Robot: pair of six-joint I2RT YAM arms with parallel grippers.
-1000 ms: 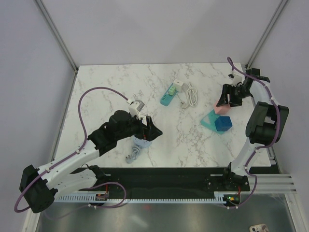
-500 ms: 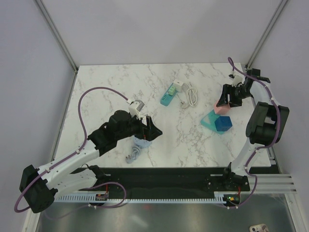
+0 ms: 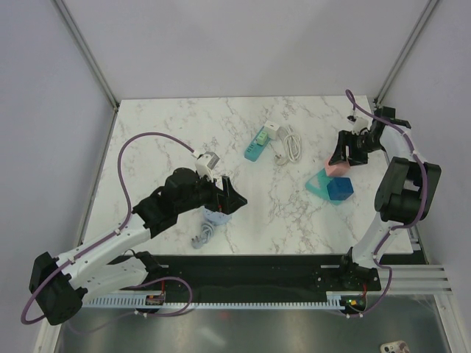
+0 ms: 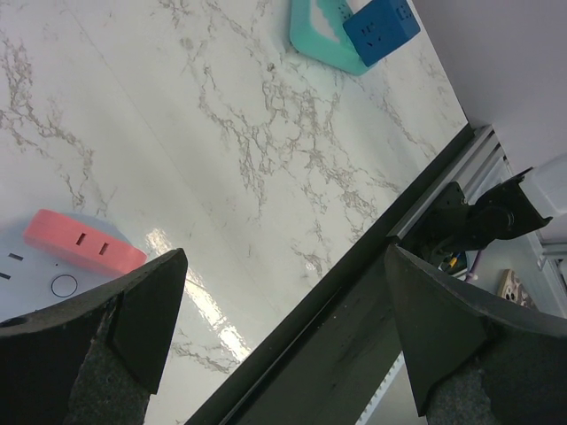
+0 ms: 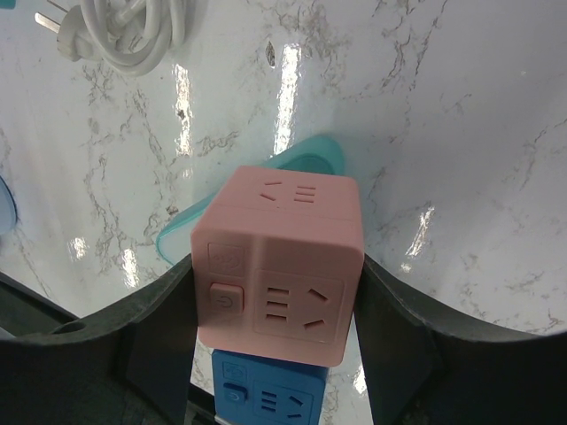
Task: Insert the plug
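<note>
My right gripper point(image 3: 344, 153) is shut on a pink cube socket point(image 3: 338, 167) and holds it over a teal tray point(image 3: 319, 184), right beside a blue cube socket point(image 3: 341, 188). In the right wrist view the pink cube point(image 5: 279, 261) sits between both fingers point(image 5: 133, 345), with the blue cube point(image 5: 270, 394) just below it. A white plug point(image 5: 55, 25) on a coiled white cable point(image 3: 293, 145) lies on the table left of the tray. My left gripper point(image 3: 225, 198) is open and empty, near the front edge above a pale power strip point(image 3: 215, 218).
A teal power strip point(image 3: 255, 148) and a white adapter point(image 3: 273, 131) lie beside the cable coil. In the left wrist view, a pink strip point(image 4: 84, 241) lies on the pale one. A grey cable point(image 3: 202, 235) trails from the pale strip toward the black front rail point(image 3: 250, 261).
My right gripper has shifted very slightly with the pink cube in it. The left arm has not moved.
</note>
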